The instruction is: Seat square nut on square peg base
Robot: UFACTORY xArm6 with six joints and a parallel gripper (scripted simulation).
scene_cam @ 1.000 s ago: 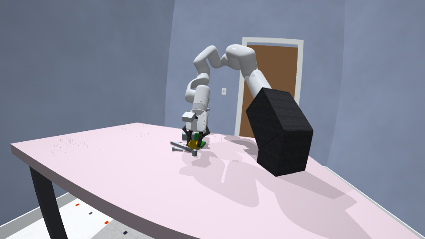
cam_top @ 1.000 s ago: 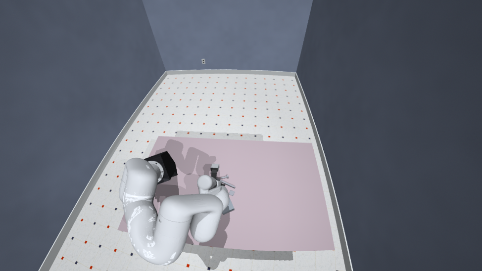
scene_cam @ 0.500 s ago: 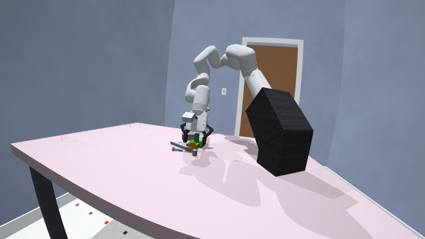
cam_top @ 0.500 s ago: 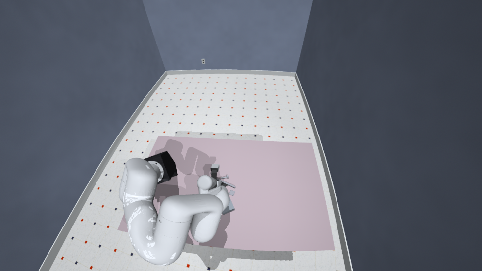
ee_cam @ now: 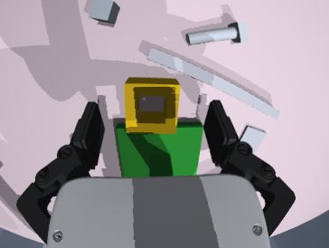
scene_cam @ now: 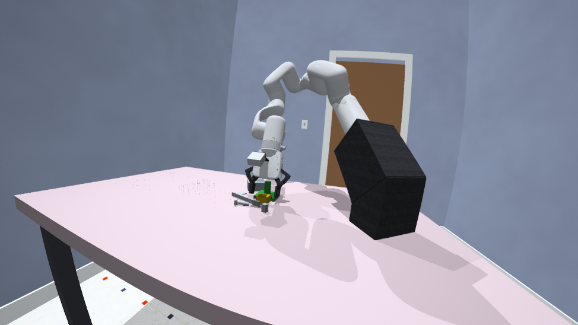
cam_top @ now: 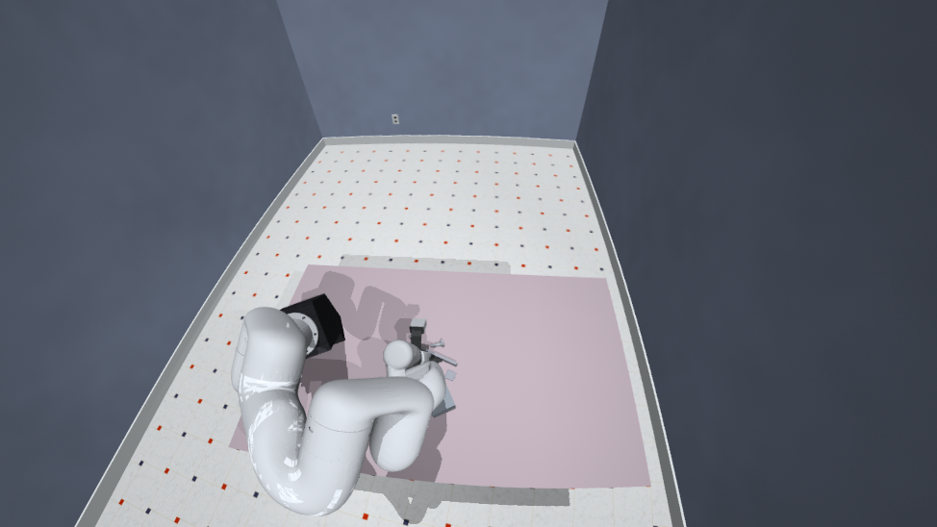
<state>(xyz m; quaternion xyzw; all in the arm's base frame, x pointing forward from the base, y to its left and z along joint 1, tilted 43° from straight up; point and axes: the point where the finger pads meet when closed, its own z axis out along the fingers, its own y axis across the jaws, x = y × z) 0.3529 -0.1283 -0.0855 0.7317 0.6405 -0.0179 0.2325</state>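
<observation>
Release looks done: gripper (ee_cam: 155,134) spread wide, holding nothing, straddling the yellow square nut (ee_cam: 152,105) that sits low beside the green peg (scene_cam: 267,187), mid-table toward the far edge. Next comes a straight lift away.

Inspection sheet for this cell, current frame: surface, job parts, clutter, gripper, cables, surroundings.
Surface: pink table, arm's shadows across it.
Job's things: yellow square nut lies flat beside the green peg; the wrist view shows a grey square in the nut's hole and the green base beside it. Whether the nut is seated, cannot tell.
Clutter: grey bolt, long grey strip, two small grey blocks lying apart from the nut.
Gripper: gripper open, fingers well apart on either side of the nut, holding nothing.
Cables: nothing seen.
Surroundings: black pedestal, brown door, dotted tile floor.
</observation>
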